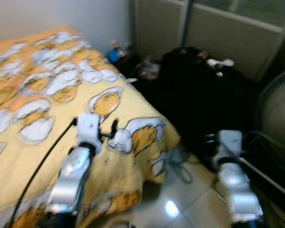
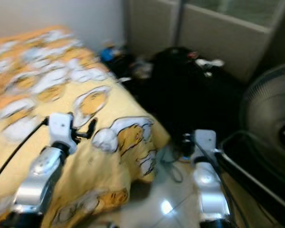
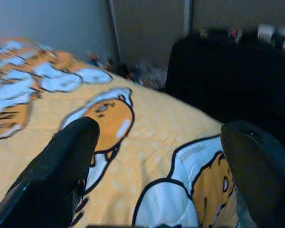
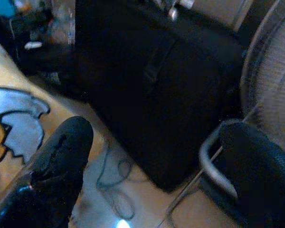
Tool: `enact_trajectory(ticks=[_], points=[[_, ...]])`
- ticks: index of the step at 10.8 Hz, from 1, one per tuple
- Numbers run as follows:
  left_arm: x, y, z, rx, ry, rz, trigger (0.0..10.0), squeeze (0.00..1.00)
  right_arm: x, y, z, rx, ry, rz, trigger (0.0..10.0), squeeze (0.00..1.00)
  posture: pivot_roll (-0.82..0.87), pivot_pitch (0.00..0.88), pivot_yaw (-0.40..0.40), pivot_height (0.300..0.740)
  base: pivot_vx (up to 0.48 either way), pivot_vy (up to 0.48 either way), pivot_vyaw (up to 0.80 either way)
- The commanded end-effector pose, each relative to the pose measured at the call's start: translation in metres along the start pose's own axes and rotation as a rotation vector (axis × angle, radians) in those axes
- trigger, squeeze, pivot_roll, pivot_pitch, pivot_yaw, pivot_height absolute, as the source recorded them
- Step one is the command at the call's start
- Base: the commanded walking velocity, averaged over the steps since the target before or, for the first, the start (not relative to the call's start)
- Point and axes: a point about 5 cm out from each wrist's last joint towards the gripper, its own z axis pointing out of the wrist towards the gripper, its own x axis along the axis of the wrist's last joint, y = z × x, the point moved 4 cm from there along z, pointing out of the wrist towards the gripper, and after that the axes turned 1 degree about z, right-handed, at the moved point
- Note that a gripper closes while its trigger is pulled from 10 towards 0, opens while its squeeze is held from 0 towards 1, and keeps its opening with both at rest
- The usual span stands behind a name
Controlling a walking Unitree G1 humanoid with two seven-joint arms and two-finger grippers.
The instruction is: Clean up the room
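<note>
Bed [image 1: 33, 95] under a yellow cover printed with white-and-orange egg cartoons, taking up the head view from 8 to 11 o'clock, its far-left part cut off by the frame edge. Left gripper [image 3: 156, 166] over the cover near the bed's corner, fingers [image 3: 61, 166] spread wide apart, nothing between them. Right gripper [image 4: 152, 166] out over the glossy tiled floor [image 1: 180, 204] at about 5 o'clock, likewise splayed and empty. Black suitcase [image 1: 199, 95] beyond the bed corner at 1 o'clock, small pale items on its top too blurred to identify. Clutter [image 1: 128, 59] at 12 o'clock against the wall, a blue object among it, otherwise hard to make out. Fan [image 2: 270, 133] with a wire grille at 3 o'clock, cropped by the right edge. Thin cable [image 4: 114, 180] looped on the floor beside the suitcase. Whole scene soft with blur.
</note>
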Motion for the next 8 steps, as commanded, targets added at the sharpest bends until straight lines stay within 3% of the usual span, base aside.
enact_trajectory(ticks=[1, 8], points=[[0.004, 0.004, 0.003, -0.011, 0.013, 0.004, 10.0, 0.0, -0.009, 0.006, -0.002, 0.007, -0.037, -0.008, 10.0, 0.0, 0.06, 0.0, 0.066, 0.74, 0.461, 0.0, -0.78], [-0.006, -0.003, 0.001, -0.026, -0.025, 0.044, 10.0, 0.0, -0.045, -0.006, -0.013, 0.125, -0.225, 0.049, 10.0, 0.0, 0.06, 0.0, 0.071, 0.74, 0.425, 0.0, -0.78]])
